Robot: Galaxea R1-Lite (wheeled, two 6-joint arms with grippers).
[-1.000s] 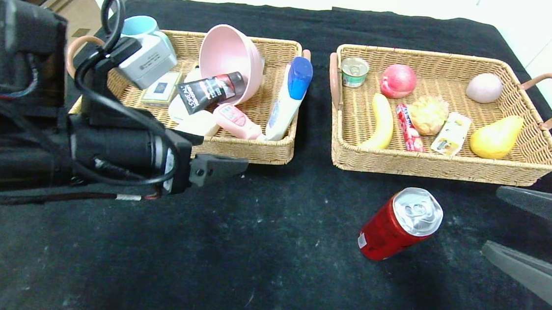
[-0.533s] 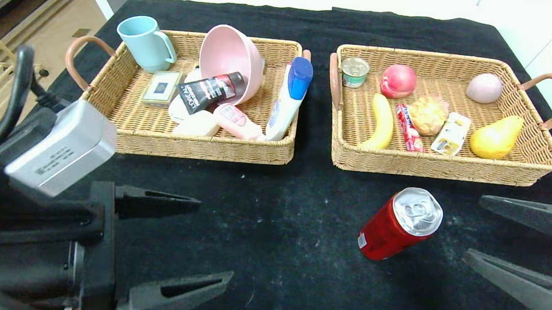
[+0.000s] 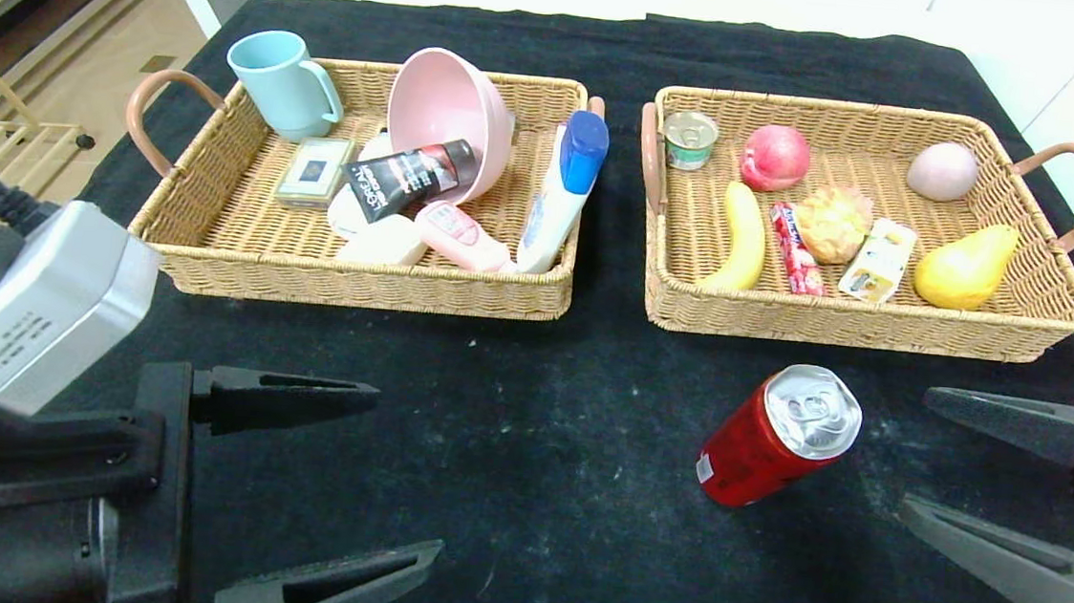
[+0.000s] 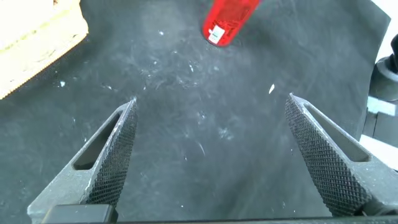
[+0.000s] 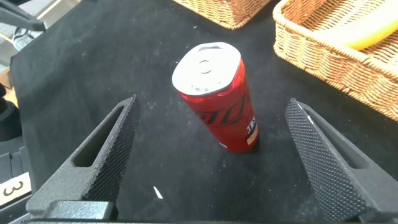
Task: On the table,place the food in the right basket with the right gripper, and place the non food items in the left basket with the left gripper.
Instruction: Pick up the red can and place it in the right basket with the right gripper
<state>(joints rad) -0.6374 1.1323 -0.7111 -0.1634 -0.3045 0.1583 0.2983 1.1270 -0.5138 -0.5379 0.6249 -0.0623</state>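
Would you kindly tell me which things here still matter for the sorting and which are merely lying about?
In play: red can upright on the table; open right gripper beside it; right basket.

Idle: left basket; mug; pink bowl; open left gripper.

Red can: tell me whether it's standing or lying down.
Standing. The red can rests on its base on the table, silver top up, in front of the right basket and ahead of the open right gripper.

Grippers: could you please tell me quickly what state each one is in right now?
Left gripper: open, holding nothing, over bare table.
Right gripper: open, holding nothing, beside the red can.
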